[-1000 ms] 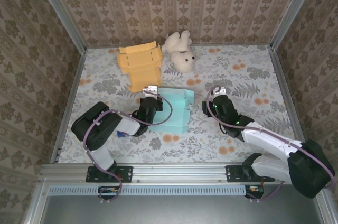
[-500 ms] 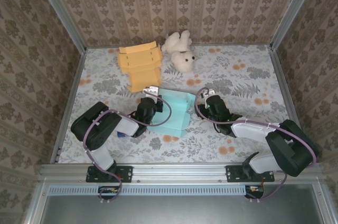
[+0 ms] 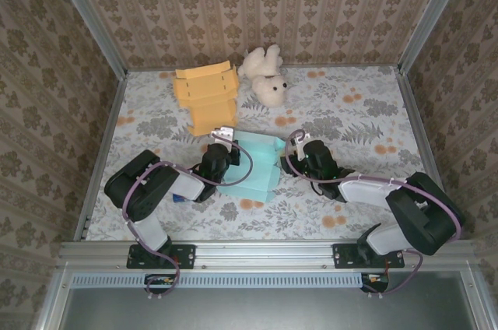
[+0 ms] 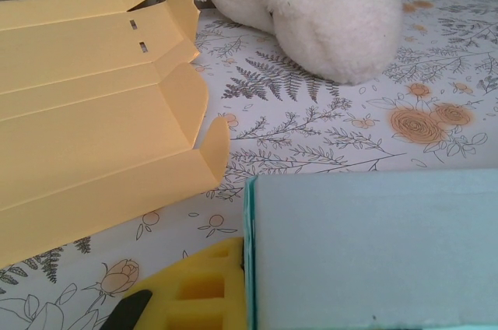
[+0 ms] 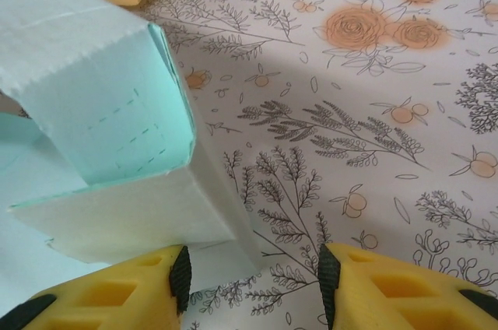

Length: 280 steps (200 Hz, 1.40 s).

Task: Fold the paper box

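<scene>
With left gripper, pinched pale teal paper box tight as anchor; with right gripper, jaws parted, poised at corner flap just ahead, likely for creasing.

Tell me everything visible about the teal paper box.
The teal paper box is thin card, partly folded: walls raised, one end flap curled over, showing dashed perforations. It lies mid-table on the floral cloth, beside the orange box. The left gripper pinches its left wall; the right gripper, open, sits at its right corner.
</scene>
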Motion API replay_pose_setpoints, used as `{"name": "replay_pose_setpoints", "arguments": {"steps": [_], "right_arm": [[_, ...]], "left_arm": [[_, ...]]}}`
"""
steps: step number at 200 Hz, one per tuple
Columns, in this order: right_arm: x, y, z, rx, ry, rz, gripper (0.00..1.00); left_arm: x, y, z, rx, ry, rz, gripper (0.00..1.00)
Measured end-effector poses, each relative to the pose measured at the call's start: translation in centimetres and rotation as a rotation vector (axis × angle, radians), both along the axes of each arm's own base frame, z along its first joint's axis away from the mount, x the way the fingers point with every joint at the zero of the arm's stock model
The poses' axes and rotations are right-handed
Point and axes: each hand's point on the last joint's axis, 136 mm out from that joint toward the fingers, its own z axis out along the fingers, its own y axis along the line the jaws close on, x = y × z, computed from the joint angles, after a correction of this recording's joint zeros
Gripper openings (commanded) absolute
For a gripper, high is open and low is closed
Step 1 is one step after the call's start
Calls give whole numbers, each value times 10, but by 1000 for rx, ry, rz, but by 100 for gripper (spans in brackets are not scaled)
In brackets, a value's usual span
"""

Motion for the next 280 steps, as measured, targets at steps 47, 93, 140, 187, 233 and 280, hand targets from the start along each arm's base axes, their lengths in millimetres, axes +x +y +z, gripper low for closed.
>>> {"name": "replay_pose_setpoints", "arguments": {"steps": [47, 93, 140, 187, 233, 280], "right_arm": [[-2, 9, -6, 6, 8, 31, 45], [3, 19, -11, 1, 20, 46, 42], [6, 31, -10, 6, 18, 66, 33], [5, 45, -11, 13, 9, 97, 29], [5, 53, -9, 9, -10, 100, 29], [16, 49, -13, -41, -30, 19, 30]], "left_arm": [[0, 0, 0, -1, 0, -1, 0], [0, 0, 0, -4, 2, -2, 0], [0, -1, 0, -8, 4, -2, 0], [0, 0, 0, -17, 9, 7, 0], [2, 0, -1, -15, 10, 37, 0], [-1, -2, -1, 5, -3, 70, 0]]}}
